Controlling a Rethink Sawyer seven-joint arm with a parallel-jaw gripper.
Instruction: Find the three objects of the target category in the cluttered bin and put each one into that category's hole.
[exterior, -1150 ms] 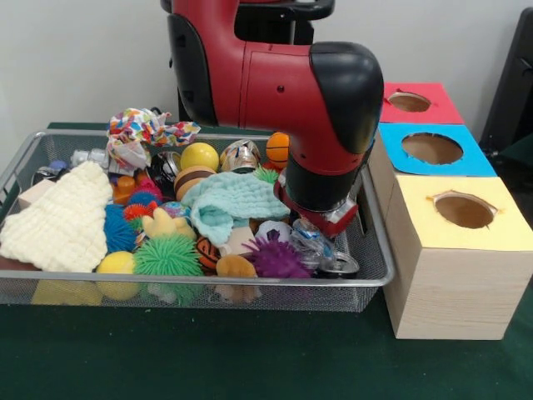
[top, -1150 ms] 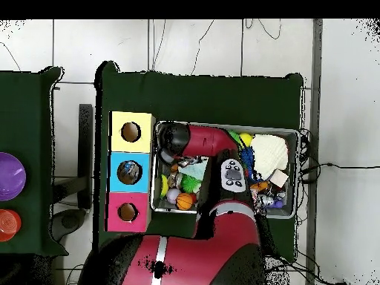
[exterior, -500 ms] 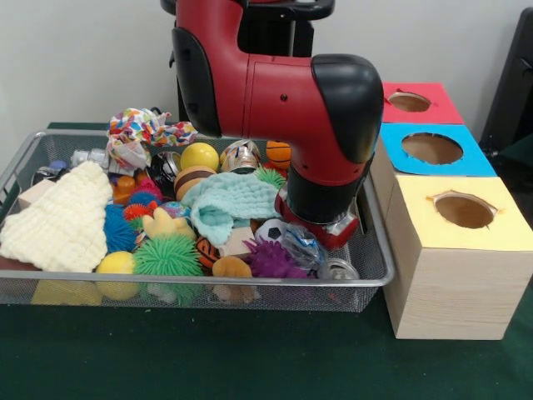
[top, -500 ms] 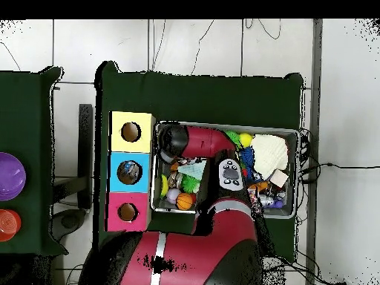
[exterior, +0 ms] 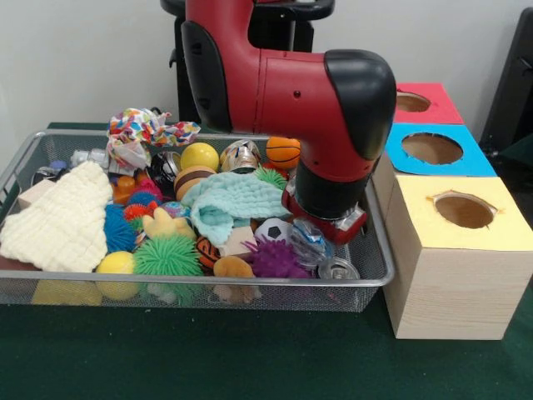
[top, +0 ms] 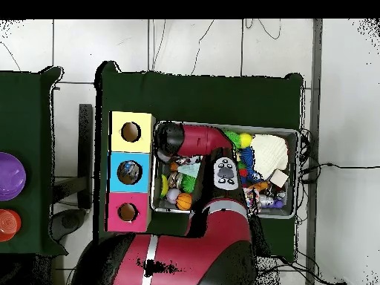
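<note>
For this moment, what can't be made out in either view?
- End effector: in the front view the red and black arm's wrist covers it; open or shut unknown. In the overhead view the arm hides it.
- Whether it holds the crinkled clear wrapper below it: unclear.
- Silver wire mesh bin: its middle is covered by the arm in the overhead view.

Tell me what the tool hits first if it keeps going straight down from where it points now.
Probably the crinkly clear-and-blue wrapper right under the tool, beside the soccer ball. The arm hides the tips, so depth is uncertain.
</note>
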